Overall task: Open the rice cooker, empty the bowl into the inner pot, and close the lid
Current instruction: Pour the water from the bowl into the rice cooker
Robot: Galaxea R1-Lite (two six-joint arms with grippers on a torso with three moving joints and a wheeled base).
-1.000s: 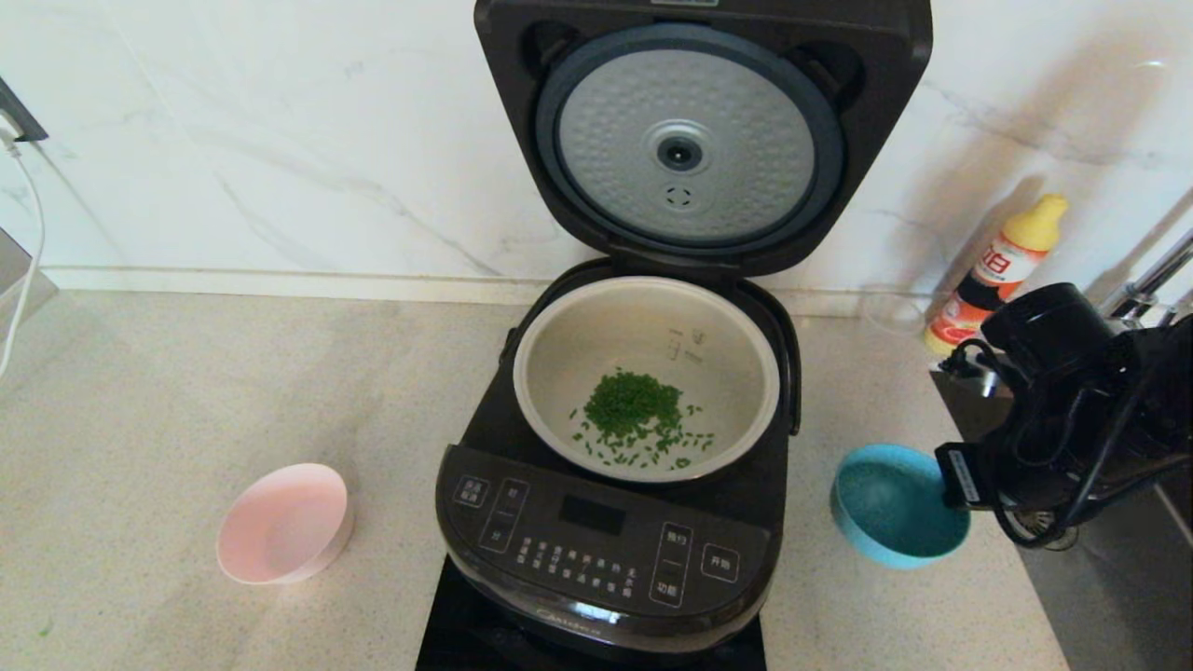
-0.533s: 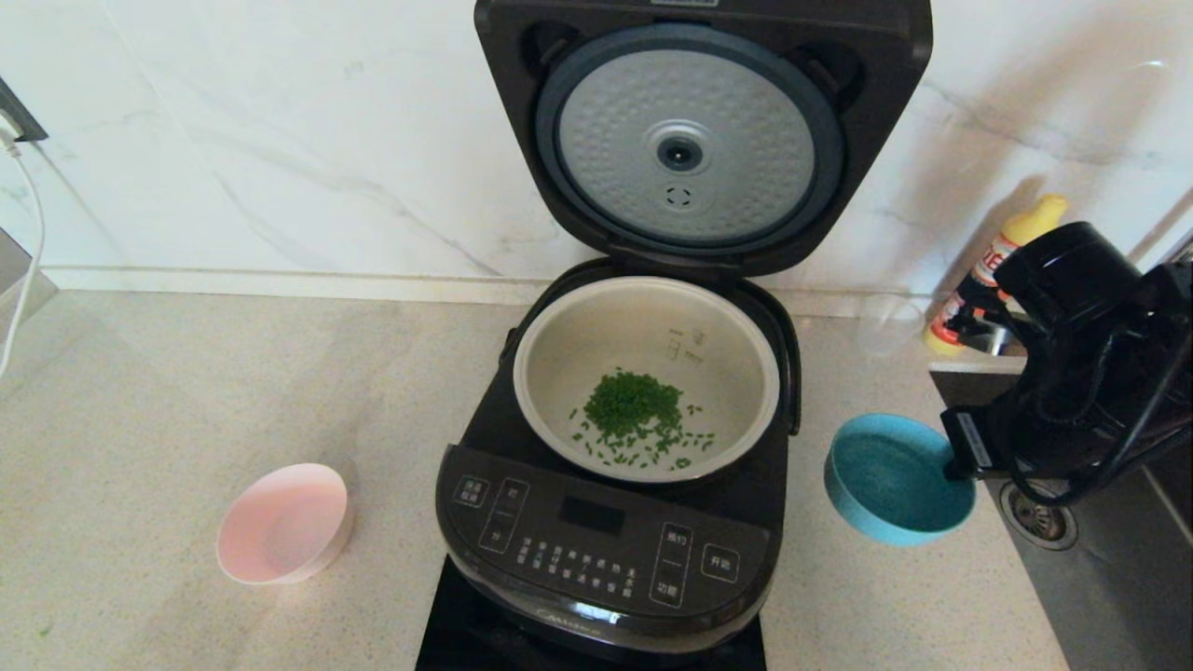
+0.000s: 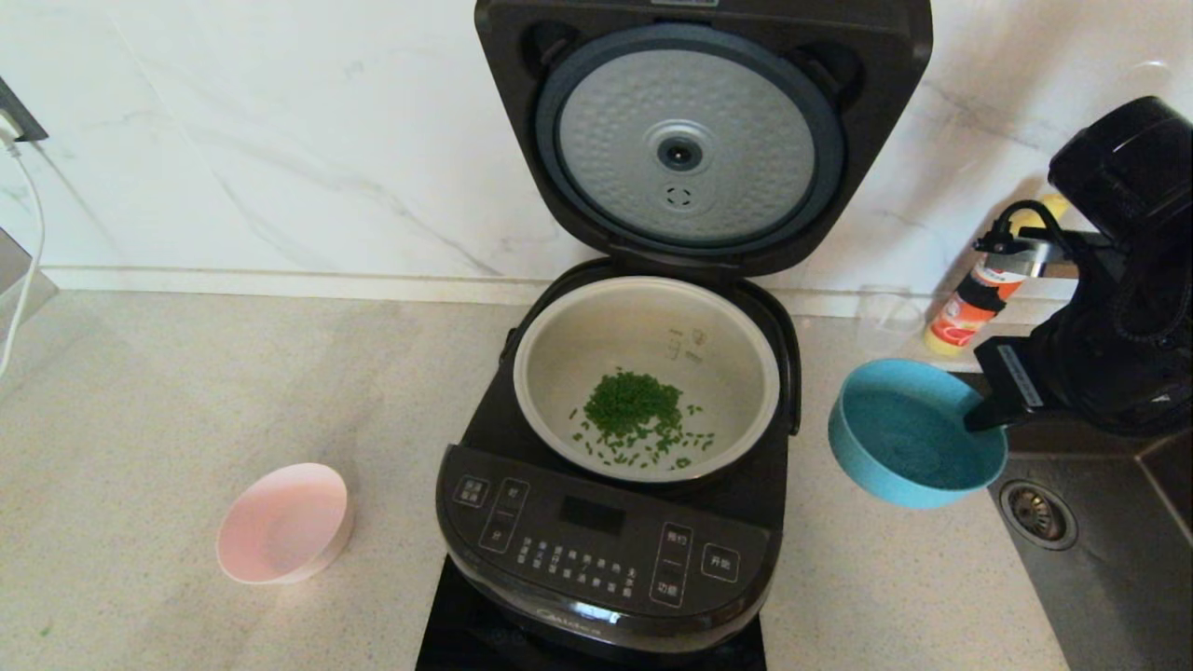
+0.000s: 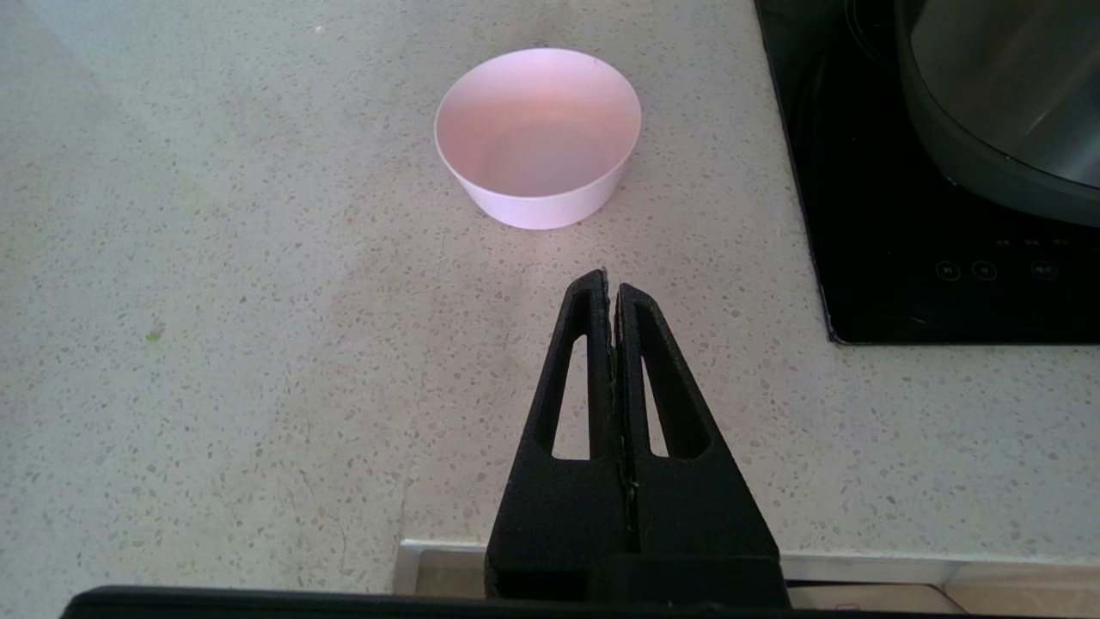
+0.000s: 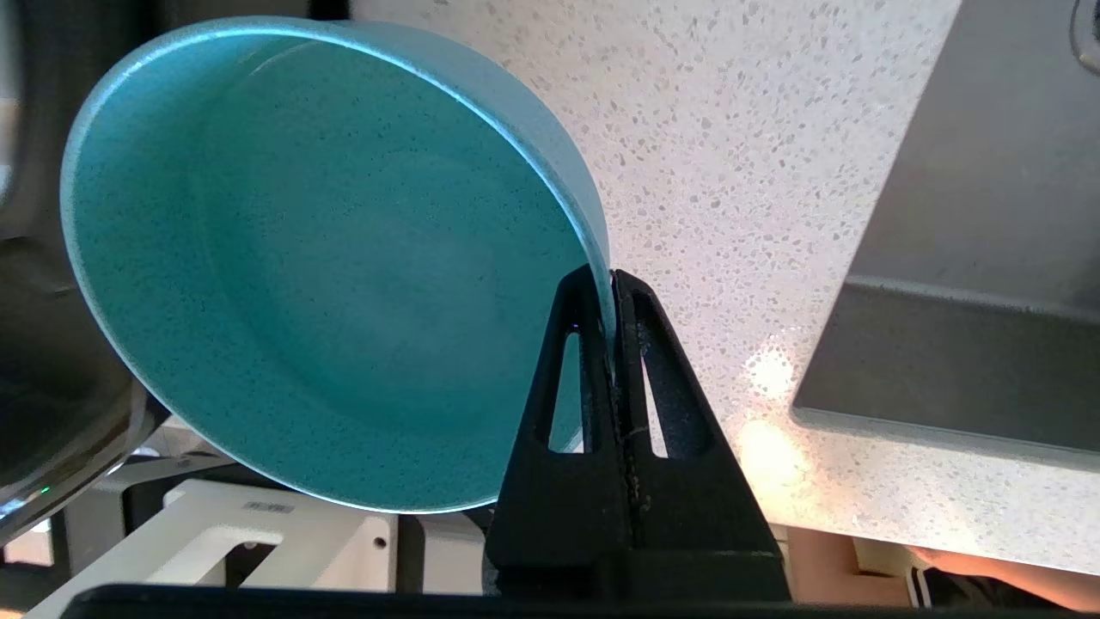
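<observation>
The black rice cooker point(image 3: 596, 550) stands in the middle with its lid point(image 3: 690, 140) up, dimpled silver underside facing me. The silver inner pot point(image 3: 736, 326) holds a heap of chopped green bits point(image 3: 634, 410). My right gripper point(image 5: 608, 279) is shut on the rim of a blue bowl point(image 5: 326, 258) with water in it, held in the air to the right of the cooker point(image 3: 909, 433). My left gripper point(image 4: 608, 282) is shut and empty, low over the counter short of an empty pink bowl point(image 4: 537, 129), which sits left of the cooker point(image 3: 284, 522).
A red and yellow bottle point(image 3: 979, 298) stands by the marble wall at the right, behind my right arm. A steel sink point(image 3: 1090, 559) with a drain lies at the right edge. The cooker sits on a black induction plate point(image 4: 902, 215). A white cable point(image 3: 23, 242) hangs at the far left.
My right arm has risen and moved back with the blue bowl, lifting it from beside the cooker's front to level with the pot. The left arm and pink bowl have not moved.
</observation>
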